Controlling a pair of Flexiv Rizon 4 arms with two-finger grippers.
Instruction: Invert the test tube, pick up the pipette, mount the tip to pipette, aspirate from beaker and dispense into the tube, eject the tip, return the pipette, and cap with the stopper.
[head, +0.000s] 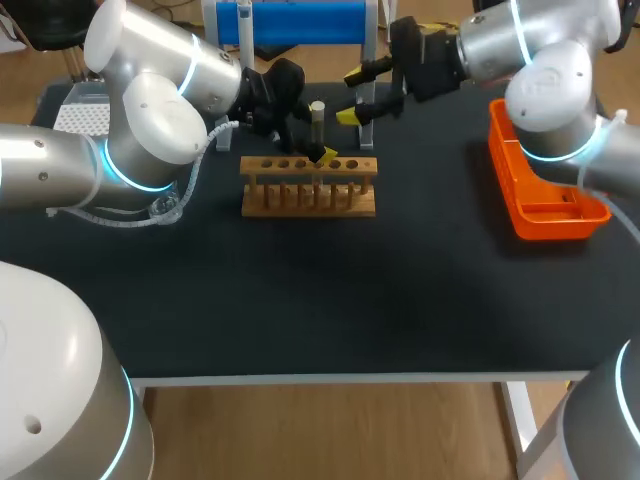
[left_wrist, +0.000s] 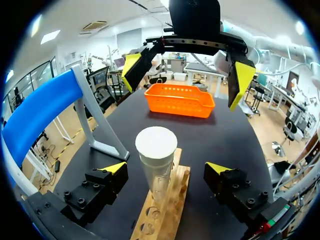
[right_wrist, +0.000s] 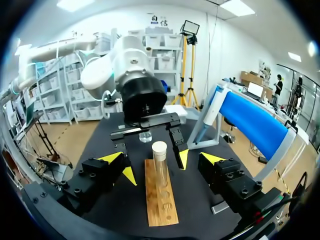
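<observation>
Biggest worry for us is the wooden rack: it looks loose under both sets of fingers, so a crooked pull could drag or tip it; our left gripper is spread wide, gripping nothing; our right gripper is just as wide and empty, facing it from just beyond, so they could clash; the test tube stands upright in the rack between the left fingers, gap on each side; close off-centre and we knock it sideways.

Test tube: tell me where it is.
Head view: the test tube stands upright in the wooden rack, rear middle of the table, between the fingers of the open left gripper; the right gripper hangs open just beyond.
</observation>
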